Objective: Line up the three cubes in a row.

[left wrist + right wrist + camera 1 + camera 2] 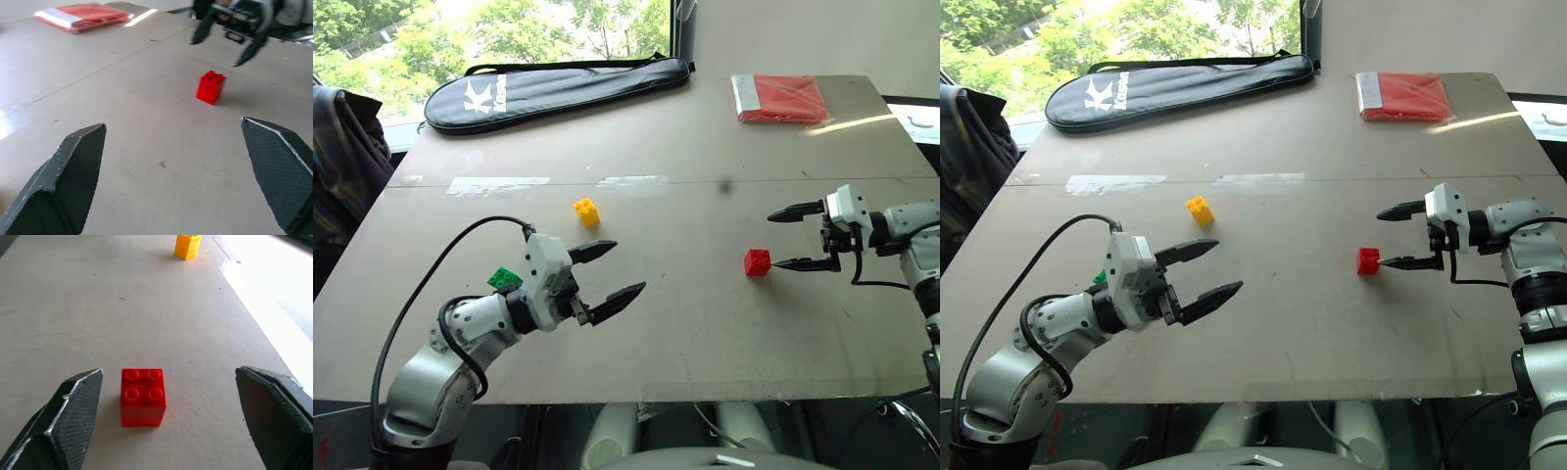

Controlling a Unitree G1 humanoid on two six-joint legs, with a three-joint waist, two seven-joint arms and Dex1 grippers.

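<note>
Left gripper (609, 275) hovers over the table (705, 333) with its fingers spread wide, holding nothing; the green cube (505, 279) sits just behind its wrist. Farther back lies the yellow cube (586, 211). Right of centre rests the red cube (757, 261), and the right gripper (785, 239) stands just beside it, fingers wide apart, empty.

We see the left arm, silver-grey with a looped black cable, bent at the elbow and reaching forward and inward. Its left tool (614, 270), two black pointed fingers on a white wrist block, is spread wide with nothing between them. The right arm comes in from the side; the right tool (785, 239) points inward, its fingers likewise spread wide and empty.
</note>
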